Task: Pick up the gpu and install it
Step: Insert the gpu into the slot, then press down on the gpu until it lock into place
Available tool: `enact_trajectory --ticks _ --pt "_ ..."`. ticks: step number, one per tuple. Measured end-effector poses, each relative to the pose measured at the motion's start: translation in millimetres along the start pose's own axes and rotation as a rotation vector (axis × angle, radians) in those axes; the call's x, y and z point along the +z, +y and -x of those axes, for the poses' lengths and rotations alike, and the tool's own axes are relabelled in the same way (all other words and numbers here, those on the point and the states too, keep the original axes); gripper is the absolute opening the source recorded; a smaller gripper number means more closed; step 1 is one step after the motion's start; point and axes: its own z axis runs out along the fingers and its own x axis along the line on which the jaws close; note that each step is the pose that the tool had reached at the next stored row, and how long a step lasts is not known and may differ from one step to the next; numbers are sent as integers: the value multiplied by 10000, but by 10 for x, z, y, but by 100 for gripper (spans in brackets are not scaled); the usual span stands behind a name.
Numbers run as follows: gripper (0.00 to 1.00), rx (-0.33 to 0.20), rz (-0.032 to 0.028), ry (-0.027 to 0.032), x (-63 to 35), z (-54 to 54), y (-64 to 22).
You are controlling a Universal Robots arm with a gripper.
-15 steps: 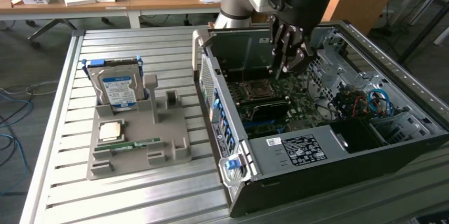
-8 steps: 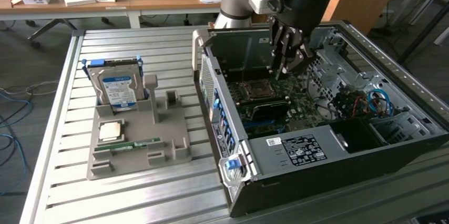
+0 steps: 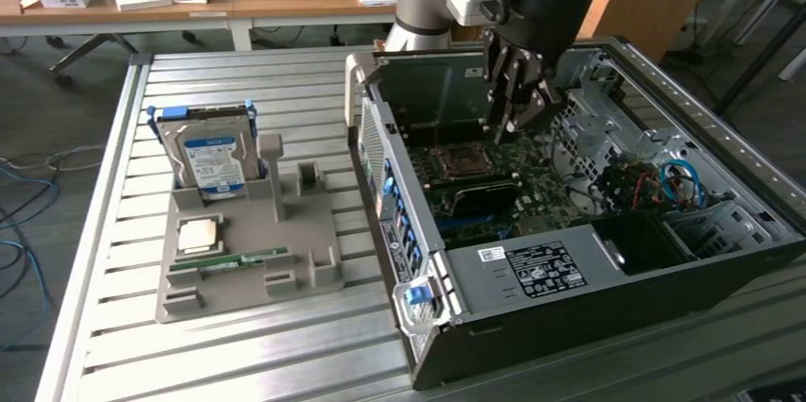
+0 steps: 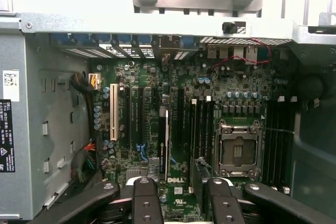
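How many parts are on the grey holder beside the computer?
3: hard drive standing at the back, square chip in the middle, green memory stick in front. Nothing seems hidden.

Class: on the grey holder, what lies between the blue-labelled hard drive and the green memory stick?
A small pale square chip lies there, as the exterior view shows.

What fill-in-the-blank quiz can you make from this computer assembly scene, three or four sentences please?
1. The gripper hangs inside the open computer case, above its ___.
2. The brand name printed on that board is ___.
3. The hard drive standing in the grey holder has a ___ label.
4. The holder sits on the exterior view's ___ of the case.

Missing words: motherboard; Dell; blue; left
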Motion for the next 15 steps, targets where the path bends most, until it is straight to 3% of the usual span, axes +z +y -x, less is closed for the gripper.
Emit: enact_trajectory --ticks 10,15 --pt "40 0 7 1 103 -3 3" --pt "40 0 7 0 106 -3 3"
